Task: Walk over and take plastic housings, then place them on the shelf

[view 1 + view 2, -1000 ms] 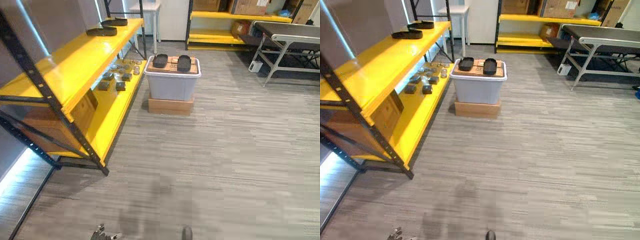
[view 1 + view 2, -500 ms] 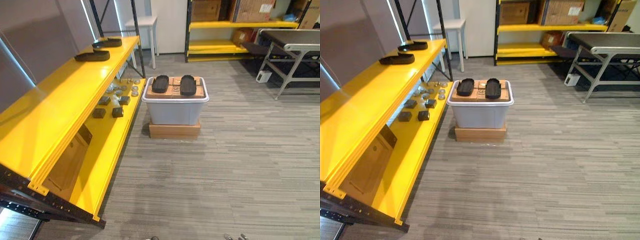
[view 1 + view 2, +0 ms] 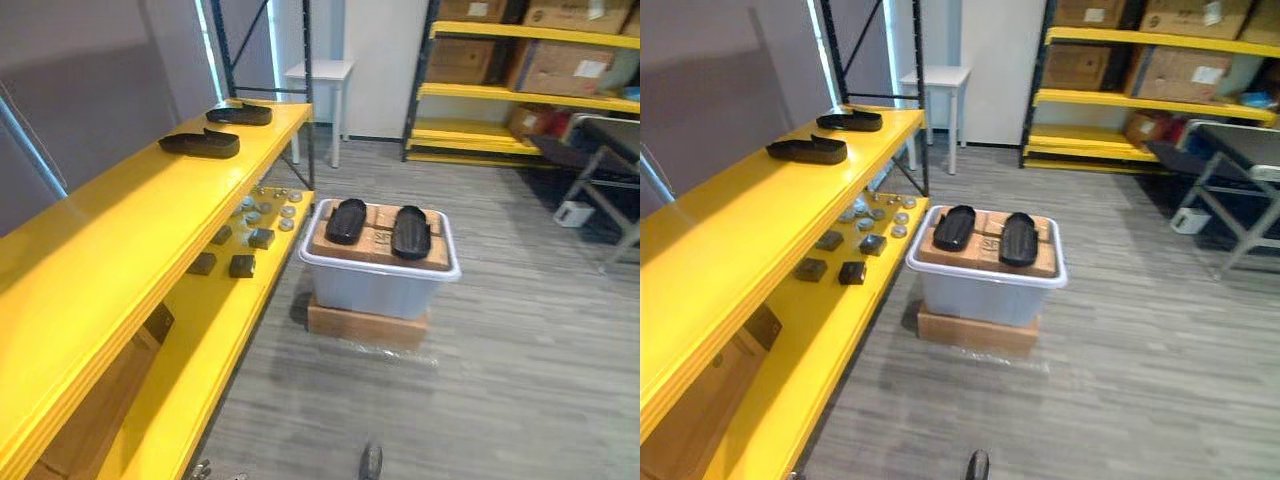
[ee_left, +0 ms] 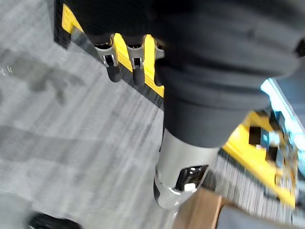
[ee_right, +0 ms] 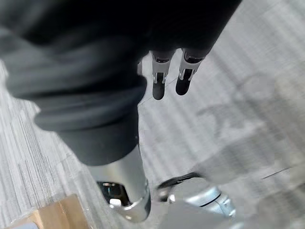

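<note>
Two black plastic housings are lying side by side on brown cardboard [image 3: 377, 238] that is topping a grey plastic bin [image 3: 375, 285] in the middle of the floor [image 3: 520, 380]: the left bin housing [image 3: 346, 220] and the right bin housing [image 3: 410, 231], close together but not touching. The bin is sitting on a low cardboard box [image 3: 365, 328], just to the right of a long yellow shelf unit [image 3: 120, 235] that is running along the left wall. Two more black housings are resting on the unit's upper board, toward its far end: the nearer shelf housing [image 3: 201, 144] and the farther shelf housing [image 3: 240, 113], a little apart from each other. On the lower board [image 3: 225, 335], a few dark blocks [image 3: 241, 266] are lying near the bin's level, with a cluster of small round metal parts [image 3: 268, 205] beyond them. A small white table [image 3: 320, 70] is standing at the far end of the unit, and a second yellow rack [image 3: 520, 95] carrying cardboard cartons is lining the far right wall. The left hand [image 4: 113, 67] is hanging over the grey floor beside the yellow unit's foot, its fingers [image 4: 138, 71] straight, side by side and holding nothing. The right hand [image 5: 159, 81] is likewise hanging above the floor, its fingers [image 5: 185, 78] extended, loose and empty.
</note>
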